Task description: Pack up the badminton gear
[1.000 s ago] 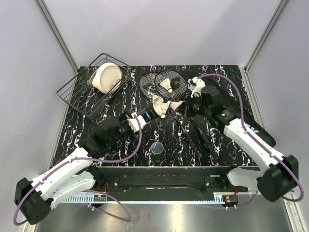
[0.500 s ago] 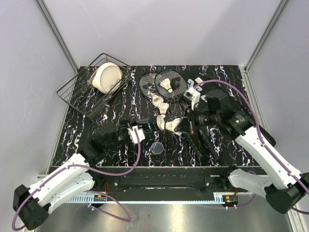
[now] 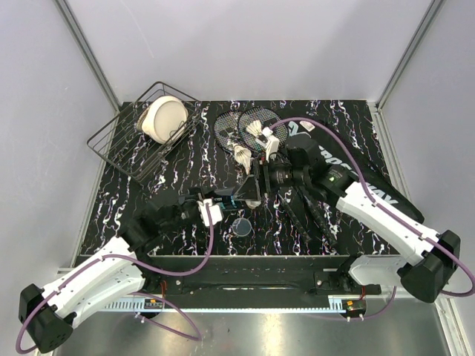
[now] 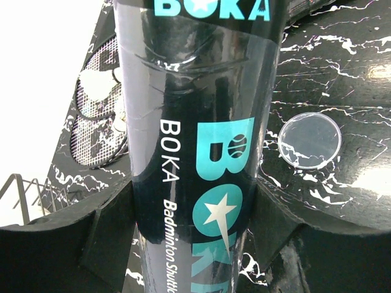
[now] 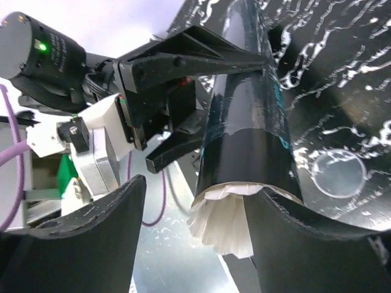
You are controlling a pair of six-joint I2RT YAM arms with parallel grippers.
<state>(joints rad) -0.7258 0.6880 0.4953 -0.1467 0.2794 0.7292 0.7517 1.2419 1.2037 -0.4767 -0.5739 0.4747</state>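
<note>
The likeliest slip is at the mouth of the tube (image 5: 250, 122). A shuttlecock (image 5: 223, 226) sits only part way in, its white feather skirt poking out past the rim. The right gripper (image 5: 198, 189) has its fingers spread to either side of that skirt and grips nothing. If the tube tips mouth-down, the shuttlecock may slide back out. A push that comes in off-line would probably crumple the feathers against the rim. The left gripper (image 4: 192, 189) is clamped around the tube's body and holds it off the worktop (image 3: 185, 163), over its near middle and roughly level. The glossy wall could turn or creep in that hold under a hard shove. The clear round lid (image 3: 240, 226) lies flat just below and could be swept toward the near edge. Two more shuttlecocks (image 3: 241, 154) and the rackets (image 3: 230, 130) lie toward the far edge, partly over the bag (image 3: 326, 154), so an arm reaching there may snag strings or feathers. The tube reads "BOKA" in teal and in white, with a star and "Badminton Shuttl…" cut off. The bag's white lettering is partly hidden by the arm, with "ROSS" and "WAY" showing.
</note>
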